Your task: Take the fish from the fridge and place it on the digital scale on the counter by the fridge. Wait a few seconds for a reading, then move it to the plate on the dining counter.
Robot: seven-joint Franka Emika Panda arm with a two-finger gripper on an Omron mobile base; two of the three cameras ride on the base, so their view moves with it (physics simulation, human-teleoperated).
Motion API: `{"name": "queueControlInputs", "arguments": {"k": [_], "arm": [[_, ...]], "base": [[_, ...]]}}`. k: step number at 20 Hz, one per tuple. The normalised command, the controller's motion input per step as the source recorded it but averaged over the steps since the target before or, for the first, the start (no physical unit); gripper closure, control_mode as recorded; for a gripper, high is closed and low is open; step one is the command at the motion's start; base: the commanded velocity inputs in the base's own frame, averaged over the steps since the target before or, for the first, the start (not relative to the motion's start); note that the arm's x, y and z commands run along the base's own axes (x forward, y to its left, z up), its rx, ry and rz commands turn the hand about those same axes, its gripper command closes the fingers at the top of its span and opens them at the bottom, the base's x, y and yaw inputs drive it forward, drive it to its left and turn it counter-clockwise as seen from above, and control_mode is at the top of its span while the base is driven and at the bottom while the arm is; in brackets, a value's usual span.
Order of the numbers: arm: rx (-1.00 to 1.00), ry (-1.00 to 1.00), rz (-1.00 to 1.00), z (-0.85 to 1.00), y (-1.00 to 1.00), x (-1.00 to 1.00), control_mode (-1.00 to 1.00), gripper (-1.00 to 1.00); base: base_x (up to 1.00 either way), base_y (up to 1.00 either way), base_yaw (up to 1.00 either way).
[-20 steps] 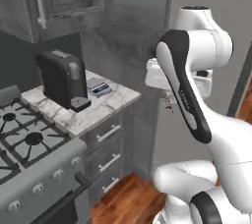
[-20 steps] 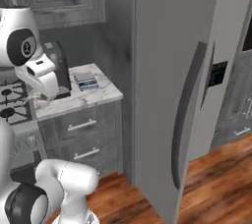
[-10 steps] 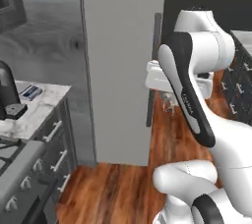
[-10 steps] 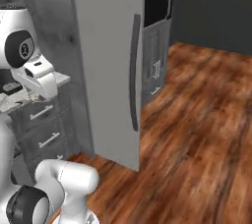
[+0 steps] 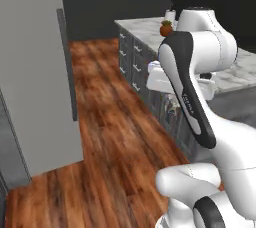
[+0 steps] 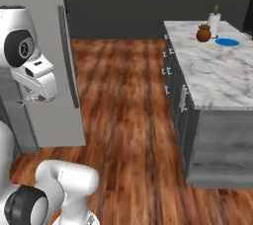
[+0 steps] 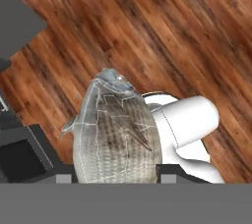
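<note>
Base has swung round since a second ago: short counter and scale gone from view, dining counter (image 6: 217,78) now ahead; fridge (image 5: 35,72) at left, open; fish (image 7: 115,137) pinched in the gripper (image 7: 115,176), hanging over wood floor (image 6: 123,110); blue plate (image 6: 228,42) at the counter's far end, beside a potted plant (image 6: 203,33).

Wood floor (image 7: 147,36) directly below the claw. Orange-brown round pot with green plant (image 6: 203,33) and white paper towel roll (image 6: 213,22) stand close together, well away from the claw.
</note>
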Motion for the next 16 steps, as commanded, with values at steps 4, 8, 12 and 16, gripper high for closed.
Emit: {"name": "queueControlInputs", "arguments": {"k": [4, 8, 12, 16], "arm": [[0.00, 0.00, 0.00, 0.00, 0.00, 0.00, 1.00, 1.00], [0.00, 0.00, 0.00, 0.00, 0.00, 0.00, 1.00, 1.00], [0.00, 0.00, 0.00, 0.00, 0.00, 0.00, 1.00, 1.00], [0.00, 0.00, 0.00, 0.00, 0.00, 0.00, 1.00, 1.00]], "base": [[-0.64, -0.38, -0.64], [-0.14, -0.97, -0.41], [0.00, -1.00, -0.08], [0.03, -1.00, 0.02]]}}
